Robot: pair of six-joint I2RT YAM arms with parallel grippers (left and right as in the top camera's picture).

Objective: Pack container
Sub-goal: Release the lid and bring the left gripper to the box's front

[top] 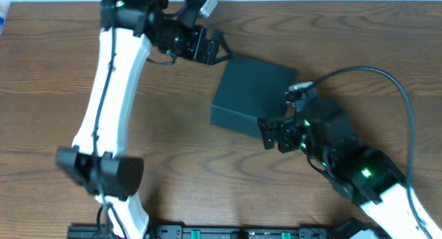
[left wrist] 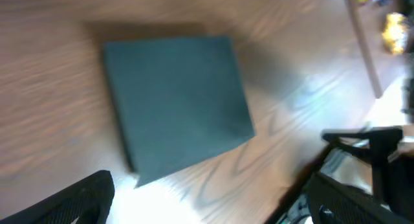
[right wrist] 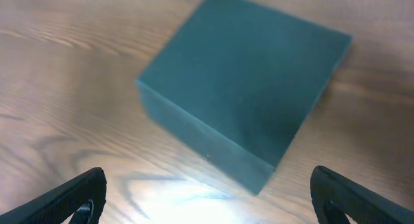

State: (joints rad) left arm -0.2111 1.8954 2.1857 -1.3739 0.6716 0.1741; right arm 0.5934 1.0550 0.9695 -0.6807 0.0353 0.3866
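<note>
The container (top: pixel 252 94) is a dark teal square box lying shut on the wooden table, right of centre. My left gripper (top: pixel 210 45) hovers open just beyond its far left corner, touching nothing. In the left wrist view the container (left wrist: pixel 178 104) lies ahead of the left gripper (left wrist: pixel 210 208), whose black fingers (left wrist: pixel 77 201) stand wide apart. My right gripper (top: pixel 273 135) sits open at the box's near right side. In the right wrist view the container (right wrist: pixel 246 88) fills the middle, with its near corner just ahead of the empty right gripper (right wrist: pixel 210 198).
A black cable (top: pixel 387 80) arcs over the right arm. A dark rail (top: pixel 228 232) runs along the table's front edge. Blurred yellow items (left wrist: pixel 393 30) lie past the table edge in the left wrist view.
</note>
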